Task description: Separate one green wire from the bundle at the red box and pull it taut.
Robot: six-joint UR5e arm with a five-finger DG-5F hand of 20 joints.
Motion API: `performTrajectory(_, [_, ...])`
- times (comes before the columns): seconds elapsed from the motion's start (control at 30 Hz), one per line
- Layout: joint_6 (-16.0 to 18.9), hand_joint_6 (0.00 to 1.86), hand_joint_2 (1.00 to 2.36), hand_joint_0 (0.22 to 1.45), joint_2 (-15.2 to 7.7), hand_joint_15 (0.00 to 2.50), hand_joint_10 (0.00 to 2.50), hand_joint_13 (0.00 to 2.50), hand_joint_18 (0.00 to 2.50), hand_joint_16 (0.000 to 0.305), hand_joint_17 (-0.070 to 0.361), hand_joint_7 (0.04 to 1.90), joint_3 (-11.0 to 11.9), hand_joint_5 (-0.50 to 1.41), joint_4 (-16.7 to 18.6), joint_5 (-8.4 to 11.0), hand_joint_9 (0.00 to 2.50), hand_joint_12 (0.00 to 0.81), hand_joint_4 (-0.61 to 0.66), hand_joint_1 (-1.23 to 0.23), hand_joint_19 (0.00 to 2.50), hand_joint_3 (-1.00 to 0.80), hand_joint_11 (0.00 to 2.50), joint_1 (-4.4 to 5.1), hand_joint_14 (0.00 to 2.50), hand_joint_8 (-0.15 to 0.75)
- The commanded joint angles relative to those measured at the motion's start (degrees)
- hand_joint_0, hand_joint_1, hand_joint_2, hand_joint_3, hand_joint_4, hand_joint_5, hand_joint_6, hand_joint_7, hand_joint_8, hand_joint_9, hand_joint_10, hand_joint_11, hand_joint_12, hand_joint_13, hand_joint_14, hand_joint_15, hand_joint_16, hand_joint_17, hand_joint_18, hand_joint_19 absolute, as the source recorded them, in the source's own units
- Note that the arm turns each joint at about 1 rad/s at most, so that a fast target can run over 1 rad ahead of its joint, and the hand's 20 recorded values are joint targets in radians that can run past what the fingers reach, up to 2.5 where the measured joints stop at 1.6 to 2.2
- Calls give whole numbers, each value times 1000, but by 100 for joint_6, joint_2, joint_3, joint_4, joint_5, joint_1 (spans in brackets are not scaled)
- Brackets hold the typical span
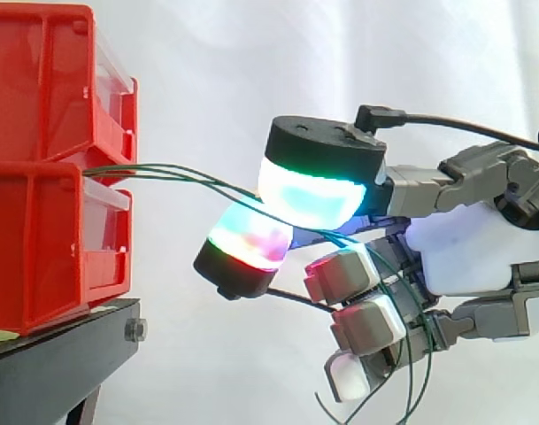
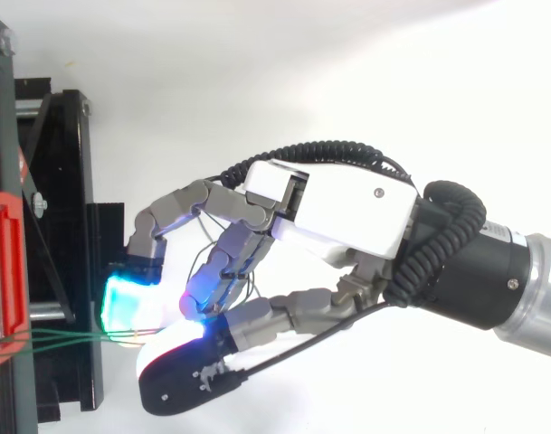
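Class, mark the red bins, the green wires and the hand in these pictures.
bins (image 1: 39, 239), side view, lower bin's side wall.
wires (image 1: 163, 168), side view, free span beside the bins.
hand (image 2: 347, 212), top view, white back.

Glossy red plastic bins (image 1: 39, 257), matt black metal stand (image 1: 48, 363), smooth thin green wires (image 1: 163, 170)

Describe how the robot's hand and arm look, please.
The hand has a white palm shell, grey segmented fingers and thick glowing pads, cyan-green and red, capped in black. The arm behind it is black, then silver.
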Motion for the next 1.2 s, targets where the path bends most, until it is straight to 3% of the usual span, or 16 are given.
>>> performTrajectory(0.0, [17,911,1000,713,2,916,24,1169,832,49,110,875,2,-172,-5,0,1227,319,12,-919,670,-500,1131,0,30,246])
performTrajectory(0.3, [246,906,1000,619,2,907,24,1157,821,48,108,909,19,-163,-14,-9,1232,319,60,-974,678,-500,1136,0,31,247])
performTrajectory(0.37, [342,906,1000,537,2,902,24,1162,827,50,113,895,46,-160,-41,-9,1241,332,71,-938,685,-500,1130,-9,30,265])
performTrajectory(0.43, [395,902,1000,483,2,909,22,1184,854,55,123,902,63,-153,-85,0,1278,355,89,-802,705,-500,1116,-18,26,294])
performTrajectory(0.6, [509,890,1000,550,2,914,25,1177,839,52,117,937,318,-152,-638,-18,1272,344,73,-611,744,-500,1110,-53,29,273])
performTrajectory(0.73, [545,889,1011,596,2,919,25,1167,827,50,113,965,415,-154,-893,-26,1264,336,60,-624,764,-384,1106,-70,29,266])
performTrajectory(0.9, [580,896,1016,599,2,925,25,1163,827,51,114,970,432,-159,-963,-26,1235,332,73,-684,772,-300,1093,-70,29,267])
performTrajectory(1.17, [641,900,1000,548,2,913,24,1171,843,53,119,928,432,-160,-963,-18,1251,352,89,-663,754,-500,1099,-70,27,276])
